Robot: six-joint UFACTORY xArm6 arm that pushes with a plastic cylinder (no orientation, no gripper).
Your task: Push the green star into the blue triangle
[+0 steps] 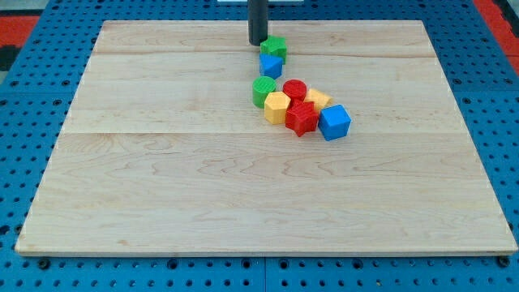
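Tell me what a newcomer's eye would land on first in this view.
First, the tight bunch of coloured blocks above the wooden board's centre: red star, blue cube, yellow block and green cylinder. Next, my tip near the view's top, just left of the green star, which touches the blue triangle below it.

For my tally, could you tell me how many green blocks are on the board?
2. A green star sits near the view's top, beside my tip and touching the blue triangle; a rounded green block lies just below. None seems hidden.
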